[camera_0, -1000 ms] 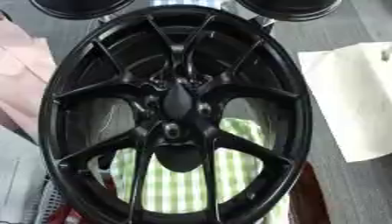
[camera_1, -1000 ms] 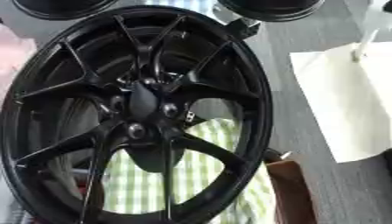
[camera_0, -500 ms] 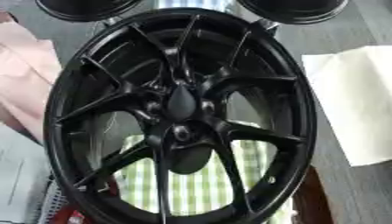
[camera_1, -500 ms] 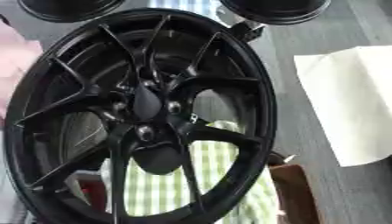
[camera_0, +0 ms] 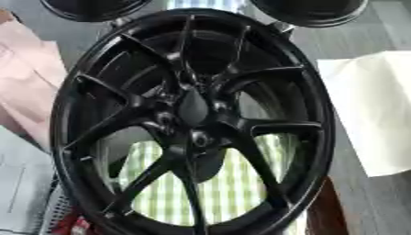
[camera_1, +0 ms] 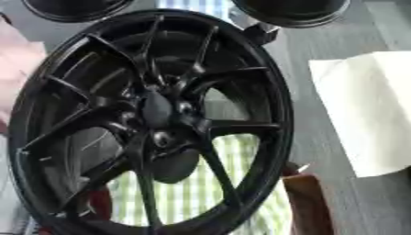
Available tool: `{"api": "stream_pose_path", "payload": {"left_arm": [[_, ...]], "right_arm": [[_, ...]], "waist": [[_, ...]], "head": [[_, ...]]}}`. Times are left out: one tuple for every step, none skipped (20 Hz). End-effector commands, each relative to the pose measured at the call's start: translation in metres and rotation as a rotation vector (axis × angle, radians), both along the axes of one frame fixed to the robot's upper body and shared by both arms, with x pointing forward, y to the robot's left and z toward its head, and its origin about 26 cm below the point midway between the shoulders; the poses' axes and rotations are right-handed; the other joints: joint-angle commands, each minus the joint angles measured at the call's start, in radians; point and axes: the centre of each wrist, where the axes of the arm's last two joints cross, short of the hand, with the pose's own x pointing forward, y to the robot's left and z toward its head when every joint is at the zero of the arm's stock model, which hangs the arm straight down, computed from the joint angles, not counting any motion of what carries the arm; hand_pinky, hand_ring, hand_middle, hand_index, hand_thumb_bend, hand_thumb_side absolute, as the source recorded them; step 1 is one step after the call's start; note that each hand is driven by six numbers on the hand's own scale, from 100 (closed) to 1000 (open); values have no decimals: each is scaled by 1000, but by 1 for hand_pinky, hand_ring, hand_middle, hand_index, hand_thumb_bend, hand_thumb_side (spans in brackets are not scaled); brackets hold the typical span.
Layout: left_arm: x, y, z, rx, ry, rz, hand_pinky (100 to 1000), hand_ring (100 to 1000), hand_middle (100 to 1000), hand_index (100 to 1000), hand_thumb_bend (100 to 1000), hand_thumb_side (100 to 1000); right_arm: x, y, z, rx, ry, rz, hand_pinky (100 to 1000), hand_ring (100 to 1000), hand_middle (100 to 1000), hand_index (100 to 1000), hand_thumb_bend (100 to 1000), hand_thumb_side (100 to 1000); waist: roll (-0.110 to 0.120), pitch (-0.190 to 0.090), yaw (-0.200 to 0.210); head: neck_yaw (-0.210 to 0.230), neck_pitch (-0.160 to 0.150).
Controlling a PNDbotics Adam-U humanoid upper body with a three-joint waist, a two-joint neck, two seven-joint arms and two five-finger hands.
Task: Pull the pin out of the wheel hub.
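Observation:
A large black multi-spoke wheel (camera_0: pixel 120 119) fills both eye views, face toward me and slightly tilted. Its hub (camera_0: pixel 192 106) sits at the middle, with round bolt holes (camera_0: pixel 199 137) around the dark centre cap. I cannot make out a pin among the black parts of the hub. A dark oval shape (camera_0: pixel 207 164) shows behind the spokes just below the hub. Neither of my hands shows in either view.
A green-and-white checked cloth (camera_0: pixel 217 193) lies under the wheel. White paper (camera_0: pixel 373 110) lies to the right and pink cloth (camera_0: pixel 24 73) to the left. Two black round objects (camera_0: pixel 309 9) stand at the far edge. A brown object (camera_1: pixel 309 202) stands near the rim, lower right.
The whole picture has shifted and tilted a little, so the camera has moved. The wheel has turned counter-clockwise, but the things around it show no move of their own.

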Motion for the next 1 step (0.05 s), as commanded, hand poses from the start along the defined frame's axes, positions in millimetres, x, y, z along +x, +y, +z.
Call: {"api": "stream_pose_path", "payload": {"left_arm": [[-1, 0, 9, 21, -24, -8, 729, 730, 684, 684, 434, 656]], "right_arm": [[-1, 7, 8, 9, -68, 34, 830, 745, 582, 703, 224, 391]], "waist": [[0, -30, 1]], "head": [[-5, -12]]}}
